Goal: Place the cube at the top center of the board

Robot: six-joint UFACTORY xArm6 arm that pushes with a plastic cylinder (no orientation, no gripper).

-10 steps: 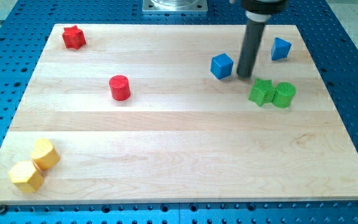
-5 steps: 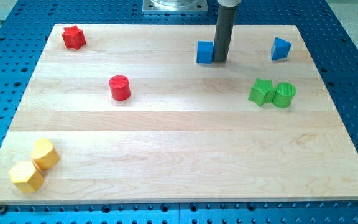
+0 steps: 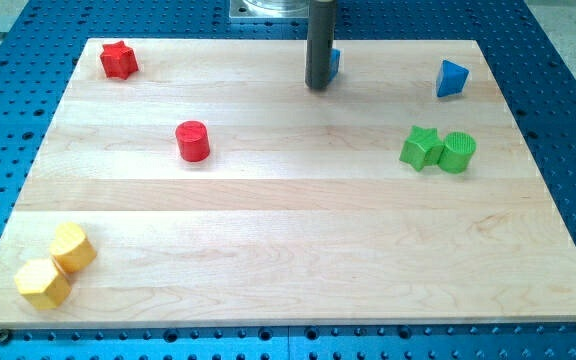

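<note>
The blue cube (image 3: 335, 62) sits near the top middle of the wooden board (image 3: 288, 230), mostly hidden behind my dark rod; only its right edge shows. My tip (image 3: 317, 87) rests on the board just in front of the cube, touching or nearly touching it.
A blue triangular block (image 3: 451, 77) lies at the top right. A green star (image 3: 420, 148) and a green cylinder (image 3: 457, 152) touch at the right. A red cylinder (image 3: 193, 141) and a red star (image 3: 118, 59) are at the left. Two yellow blocks (image 3: 56, 264) sit bottom left.
My rod has swept left and up, pushing the blue cube from right of centre toward the top middle. The other blocks have not moved.
</note>
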